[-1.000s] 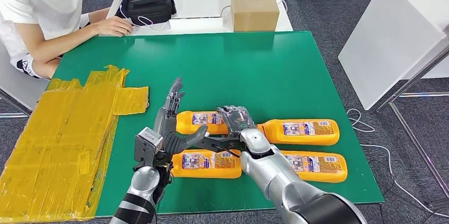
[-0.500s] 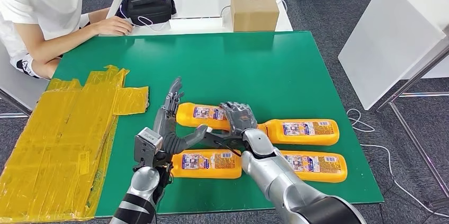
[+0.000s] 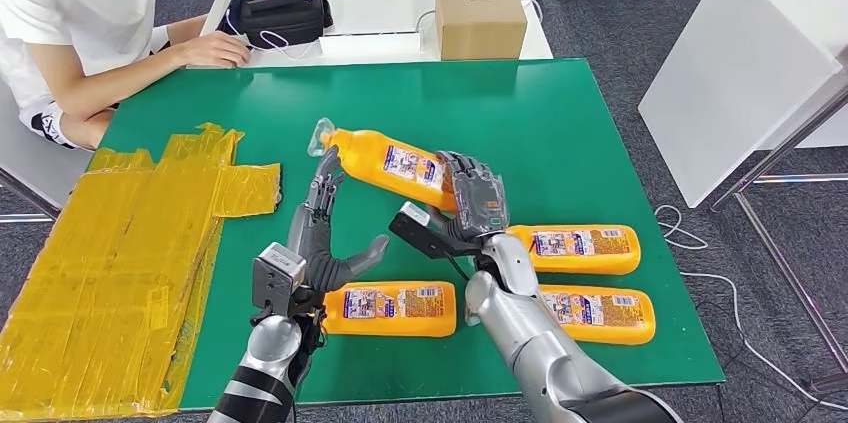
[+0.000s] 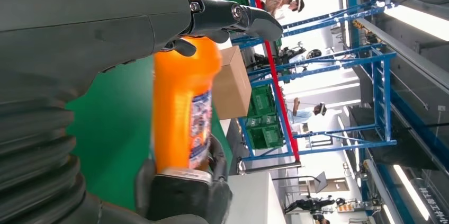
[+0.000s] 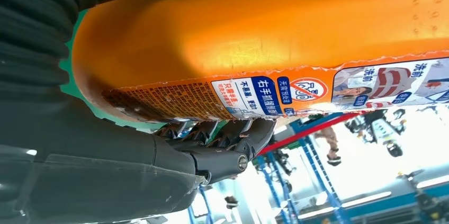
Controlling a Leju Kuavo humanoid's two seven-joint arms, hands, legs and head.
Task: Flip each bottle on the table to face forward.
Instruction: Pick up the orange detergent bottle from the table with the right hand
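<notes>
While the right hand (image 3: 472, 205) grips the base end of the lifted bottle (image 3: 385, 160), its cap end hangs out to the far left, tilted, above the table (image 3: 560, 123). You hold it near one end only, so the long overhang can lever it loose during the turn. The left hand (image 3: 318, 233) is spread and holds nothing; its fingertips (image 3: 328, 181) stand just beside the bottle's neck, and a fast roll could knock against them. Three other bottles (image 3: 572, 247) lie on the near side, label up; a dropped bottle would land among them and shift them. Watch the slick plastic under the fingers.
</notes>
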